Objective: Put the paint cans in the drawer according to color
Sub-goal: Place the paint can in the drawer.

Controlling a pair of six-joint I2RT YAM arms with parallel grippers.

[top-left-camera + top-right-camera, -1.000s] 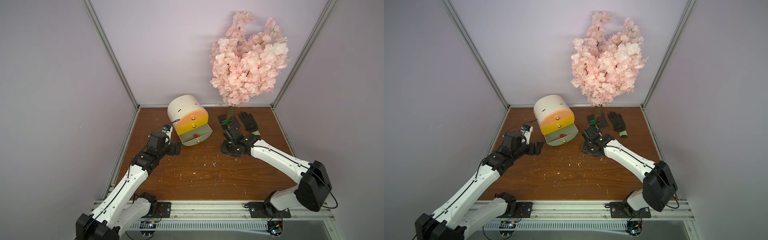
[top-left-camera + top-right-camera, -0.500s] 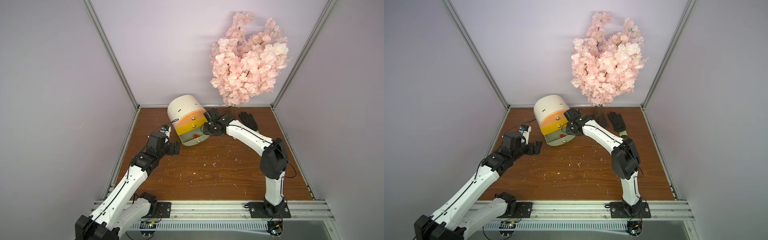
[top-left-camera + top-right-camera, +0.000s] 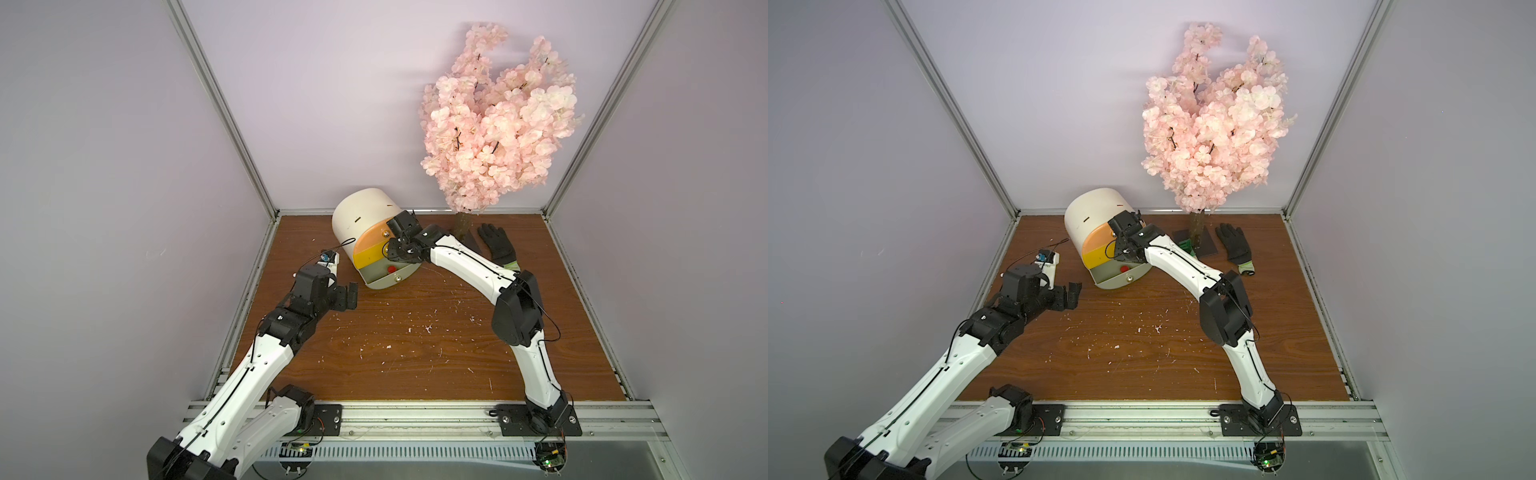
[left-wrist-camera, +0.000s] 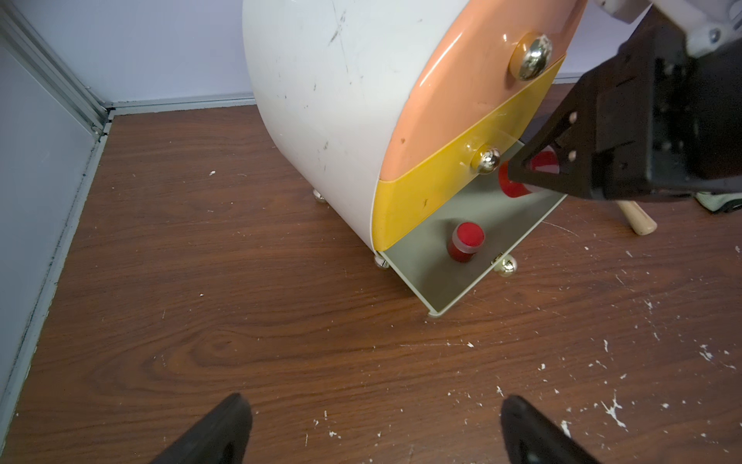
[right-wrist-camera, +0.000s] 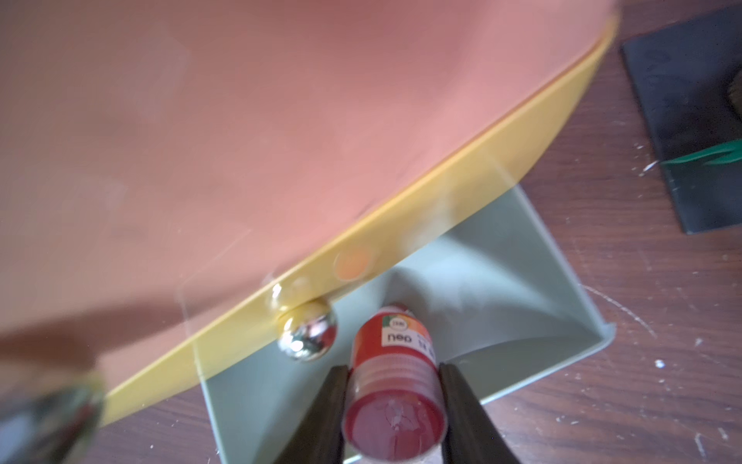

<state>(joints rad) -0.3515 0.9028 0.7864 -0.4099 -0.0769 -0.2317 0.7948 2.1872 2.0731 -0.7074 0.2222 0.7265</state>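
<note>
The drawer cabinet [image 3: 361, 220] [image 3: 1092, 216] stands at the back of the table. Its cream body carries peach and yellow fronts that are shut. The grey bottom drawer [image 4: 441, 277] [image 5: 502, 289] is pulled out, and one red paint can [image 3: 391, 269] [image 3: 1124, 268] [image 4: 465, 241] stands in it. My right gripper [image 5: 394, 405] [image 3: 395, 254] is shut on a second red paint can [image 5: 395, 385] [image 4: 516, 189], holding it over the open drawer just below the yellow front's gold knob [image 5: 307, 335]. My left gripper [image 4: 373, 426] [image 3: 343, 291] hangs open and holds nothing, to the left of the cabinet.
A pink blossom tree [image 3: 498, 124] rises at the back right. A black glove [image 3: 496, 245] and a dark flat plate [image 3: 1204, 245] lie by its trunk. White flecks are scattered over the wooden table [image 3: 415, 353]. Frame rails and walls close in the sides.
My right arm has swung left from the table near the glove to the cabinet front, bringing the red can over the open bottom drawer. The left arm has stayed put.
</note>
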